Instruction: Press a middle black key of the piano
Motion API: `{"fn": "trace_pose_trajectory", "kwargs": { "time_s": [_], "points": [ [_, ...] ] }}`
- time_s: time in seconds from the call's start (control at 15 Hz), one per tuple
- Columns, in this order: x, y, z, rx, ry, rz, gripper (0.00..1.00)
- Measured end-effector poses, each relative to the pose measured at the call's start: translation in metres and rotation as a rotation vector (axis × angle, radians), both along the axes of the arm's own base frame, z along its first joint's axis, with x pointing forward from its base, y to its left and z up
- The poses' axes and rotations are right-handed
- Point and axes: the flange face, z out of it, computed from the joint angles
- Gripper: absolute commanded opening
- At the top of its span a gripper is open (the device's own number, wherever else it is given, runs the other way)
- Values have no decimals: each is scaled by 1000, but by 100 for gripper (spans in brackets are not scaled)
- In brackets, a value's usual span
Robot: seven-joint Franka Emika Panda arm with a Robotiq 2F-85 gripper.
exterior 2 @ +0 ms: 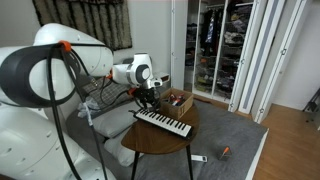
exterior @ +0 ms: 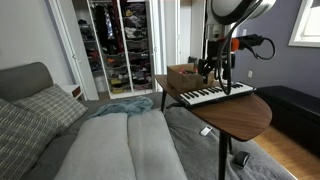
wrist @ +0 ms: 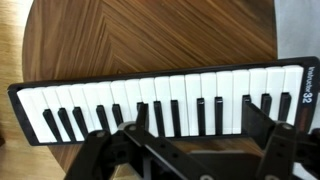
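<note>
Bottom of wrist view: my tool (wrist: 192,152), jaws spread, empty; slim white-and-black-keyed electronic piano (wrist: 150,92) lies crosswise just above, middle black keys (wrist: 175,118) dead ahead.

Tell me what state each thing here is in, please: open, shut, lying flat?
piano, lying flat on the table, no key visibly pressed down.
end effector, open, poised over the middle keys.
table, upright, carrying piano and box.
cardboard box, upright on the table beside the piano.
closet, open, clothes showing.
</note>
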Motion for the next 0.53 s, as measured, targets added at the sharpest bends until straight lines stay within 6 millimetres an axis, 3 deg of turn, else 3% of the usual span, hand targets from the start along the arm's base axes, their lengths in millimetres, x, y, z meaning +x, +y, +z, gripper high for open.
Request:
{"fn": "trace_pose_trajectory", "kwargs": {
  "time_s": [0.27,0.53],
  "points": [
    [13,-29,5,10,2,37,36],
    [24,-39,-6,15,28,77,9]
  ]
}}
